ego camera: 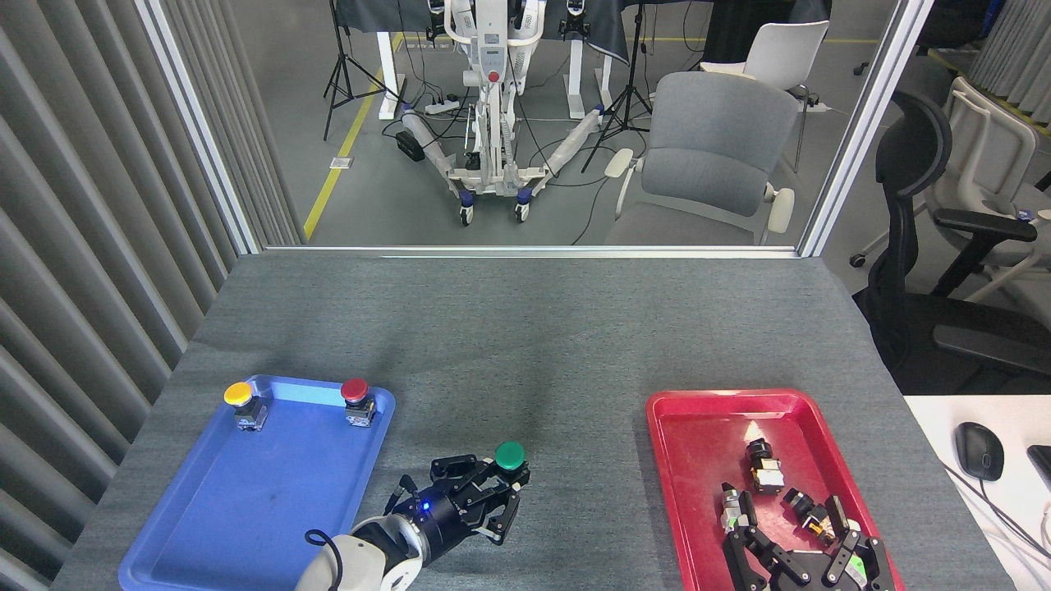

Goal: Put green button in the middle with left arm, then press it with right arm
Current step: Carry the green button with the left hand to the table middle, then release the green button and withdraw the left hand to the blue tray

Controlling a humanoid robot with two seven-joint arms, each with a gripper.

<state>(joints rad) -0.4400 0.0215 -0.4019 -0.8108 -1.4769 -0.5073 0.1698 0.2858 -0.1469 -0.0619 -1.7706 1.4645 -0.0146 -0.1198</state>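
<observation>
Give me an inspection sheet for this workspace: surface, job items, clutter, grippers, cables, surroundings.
Surface: grey felt tabletop, middle bare.
Job's things: green button held by left gripper between the trays; whether it touches the felt cannot be told.
Clutter: blue tray with yellow button and red button; red tray with small switch parts.
Grippers: left shut on green button; right gripper open, over the red tray.
Cables: one loop on the left arm.
Surroundings: chairs, a wheeled stand, a mouse on the side desk.

Left gripper (502,484) clamped on the green button (510,454), arm low; right gripper (809,546) w/ fingers spread apart.
</observation>
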